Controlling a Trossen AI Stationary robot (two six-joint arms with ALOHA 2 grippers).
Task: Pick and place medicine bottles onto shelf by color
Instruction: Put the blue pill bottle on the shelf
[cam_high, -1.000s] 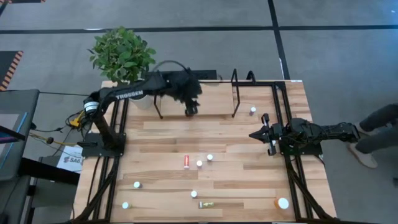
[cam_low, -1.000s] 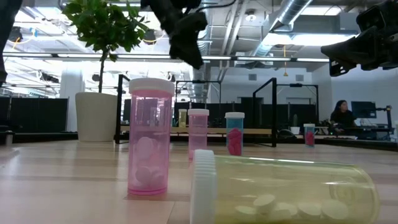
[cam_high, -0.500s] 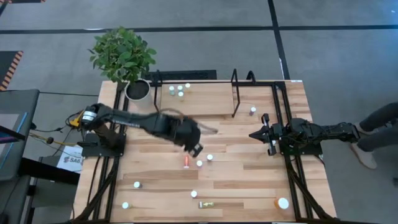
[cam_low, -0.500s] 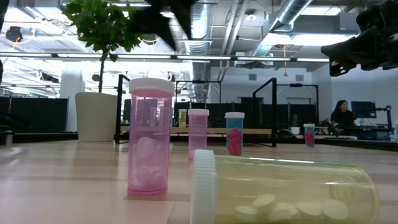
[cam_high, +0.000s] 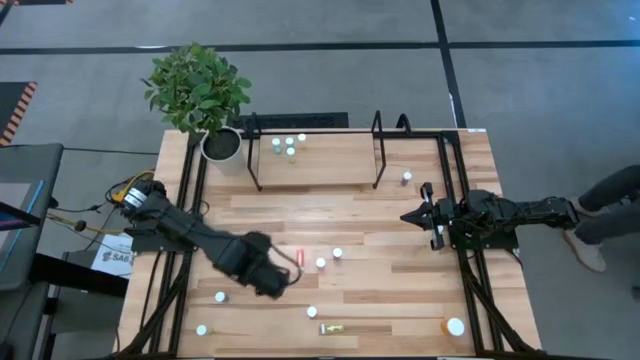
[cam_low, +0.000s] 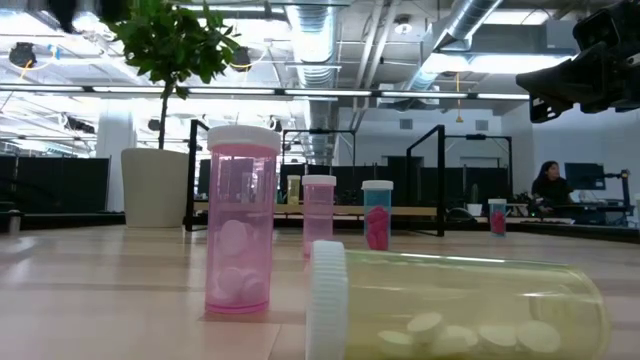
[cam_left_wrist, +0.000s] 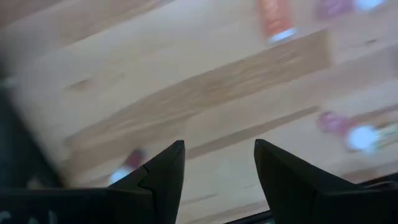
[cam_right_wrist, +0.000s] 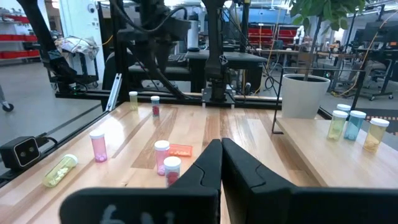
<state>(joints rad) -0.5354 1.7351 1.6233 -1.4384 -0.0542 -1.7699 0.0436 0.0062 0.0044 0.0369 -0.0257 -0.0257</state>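
Several white-capped medicine bottles stand on the plank table. A red one (cam_high: 299, 258) lies on its side beside two upright ones (cam_high: 320, 263) (cam_high: 337, 253). A yellow one (cam_high: 332, 328) lies near the front edge. Several more bottles (cam_high: 289, 145) stand on the shelf (cam_high: 330, 165) at the back. My left gripper (cam_high: 280, 276) hangs over the table's middle, just left of the red bottle, pointing down. It is open (cam_left_wrist: 219, 149), with bare wood between its fingers. My right gripper (cam_high: 410, 216) waits shut at the right side, held level above the table.
A potted plant (cam_high: 197, 90) stands at the back left corner. Single bottles (cam_high: 406, 178) stand at the near left (cam_high: 220, 297) (cam_high: 202, 329), near the middle (cam_high: 312, 312) and right of the shelf. A larger orange bottle (cam_high: 455, 326) stands at the near right. A person's leg (cam_high: 610, 205) shows past the right edge.
My left gripper has swung from over the shelf at the back toward the table's near edge and somewhat left. It passed the middle and now hangs beside the lying red bottle, and its wrist has rolled on the way. The bottles have not moved.
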